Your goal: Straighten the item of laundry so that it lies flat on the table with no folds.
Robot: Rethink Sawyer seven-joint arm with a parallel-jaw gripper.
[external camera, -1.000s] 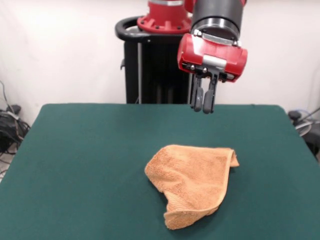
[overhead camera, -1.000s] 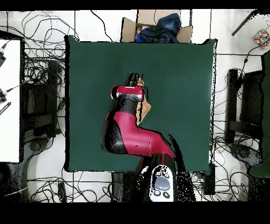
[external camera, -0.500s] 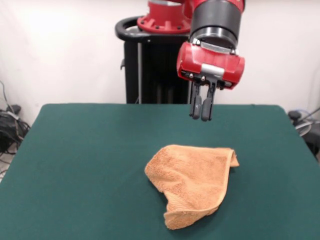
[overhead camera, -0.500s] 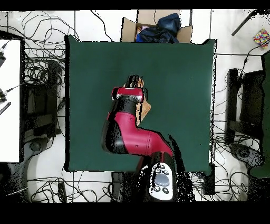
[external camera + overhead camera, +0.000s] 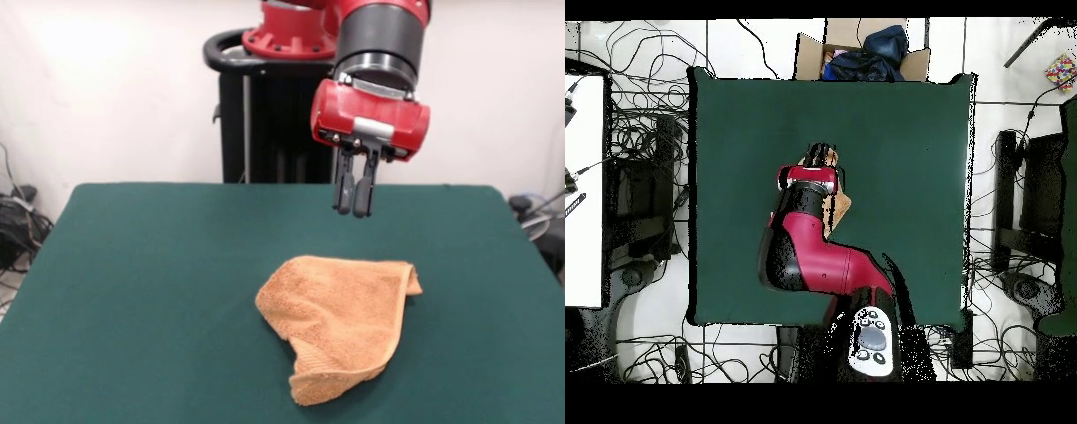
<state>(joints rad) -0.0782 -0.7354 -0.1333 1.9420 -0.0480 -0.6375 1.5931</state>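
The light-orange towel (image 5: 340, 322) lies crumpled on the dark green table (image 5: 159, 291), right of centre, with a folded-over flap at its near end and a hemmed corner sticking out to the right. My gripper (image 5: 352, 210) hangs high above the towel, clear of the cloth, its fingers (image 5: 342, 190) close together and holding nothing. In the overhead view the arm covers most of the towel (image 5: 843, 204); only a strip shows beside the gripper (image 5: 820, 155) on the table (image 5: 905, 150).
The black pedestal (image 5: 265, 115) stands behind the table's far edge. A cardboard box with dark blue cloth (image 5: 865, 50) sits beyond the table's top edge in the overhead view. Cables (image 5: 635, 130) cover the floor around the table.
The gripper has come down a little in the front view, staying shut. The towel has not moved.
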